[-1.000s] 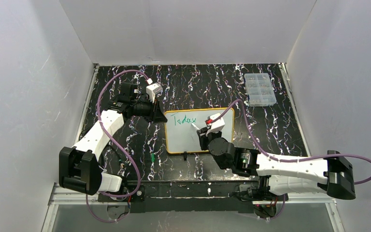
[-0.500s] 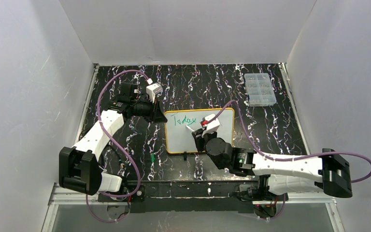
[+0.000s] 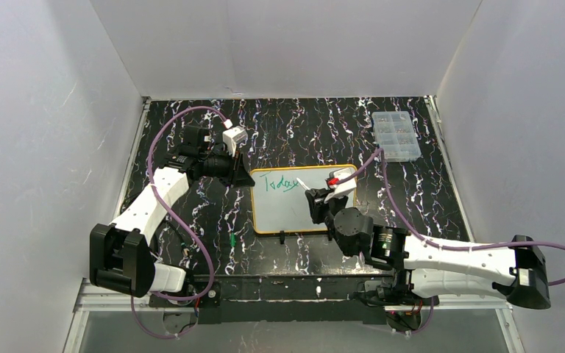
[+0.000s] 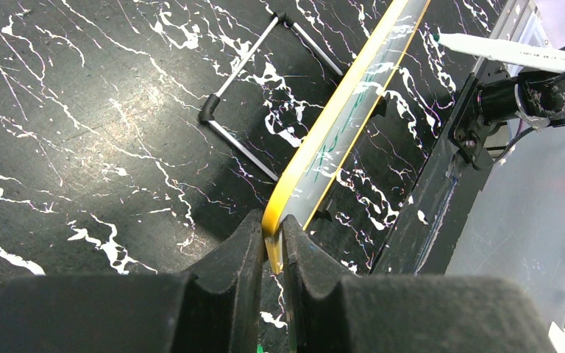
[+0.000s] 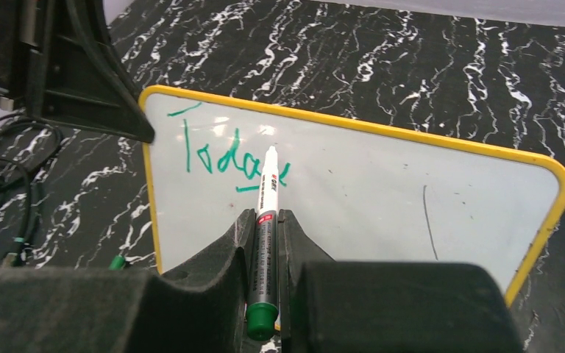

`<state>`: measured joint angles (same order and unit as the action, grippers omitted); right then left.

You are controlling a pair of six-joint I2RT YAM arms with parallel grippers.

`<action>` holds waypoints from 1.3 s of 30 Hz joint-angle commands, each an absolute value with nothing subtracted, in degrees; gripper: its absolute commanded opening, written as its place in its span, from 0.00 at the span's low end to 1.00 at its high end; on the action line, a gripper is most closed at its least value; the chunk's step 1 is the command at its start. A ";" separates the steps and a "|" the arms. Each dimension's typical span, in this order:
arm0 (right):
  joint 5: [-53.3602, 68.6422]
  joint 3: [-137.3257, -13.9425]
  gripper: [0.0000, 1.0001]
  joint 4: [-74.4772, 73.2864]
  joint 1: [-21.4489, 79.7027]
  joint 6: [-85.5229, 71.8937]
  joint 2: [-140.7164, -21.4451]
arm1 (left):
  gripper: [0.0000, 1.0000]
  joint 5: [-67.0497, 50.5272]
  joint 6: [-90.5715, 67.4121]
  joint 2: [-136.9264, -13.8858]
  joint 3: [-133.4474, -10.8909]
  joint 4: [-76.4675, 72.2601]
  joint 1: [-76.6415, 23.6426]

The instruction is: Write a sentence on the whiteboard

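The whiteboard with its yellow-orange frame stands tilted on the black marbled table. Green writing runs along its top left. My left gripper is shut on the board's top left corner; in the left wrist view its jaws pinch the yellow frame. My right gripper is shut on a white marker with a green end. In the right wrist view the marker points at the board, its tip at the right end of the green writing. I cannot tell whether the tip touches.
A clear compartmented plastic box sits at the back right. A green marker cap lies on the table left of the board's lower corner. A black clip foot sits at the board's near edge. White walls enclose the table.
My right gripper with the marker moved left along the writing, then back right and slightly up. The left gripper and the board have not moved.
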<state>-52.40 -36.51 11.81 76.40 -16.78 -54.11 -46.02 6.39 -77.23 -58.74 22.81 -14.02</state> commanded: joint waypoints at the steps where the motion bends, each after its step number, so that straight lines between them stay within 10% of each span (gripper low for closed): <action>1: -57.00 -36.52 0.01 11.01 76.46 -16.35 -54.19 | 0.00 -45.54 7.32 -74.82 -58.73 22.53 -13.60; 39: -58.82 -35.95 0.01 7.89 76.46 -18.86 -56.02 | 0.00 -45.62 7.36 -74.64 -58.74 22.52 -13.57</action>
<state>-57.14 -36.51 7.81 76.42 -17.87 -56.99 -46.00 6.39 -77.19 -58.74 22.81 -14.02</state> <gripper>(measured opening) 0.218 0.116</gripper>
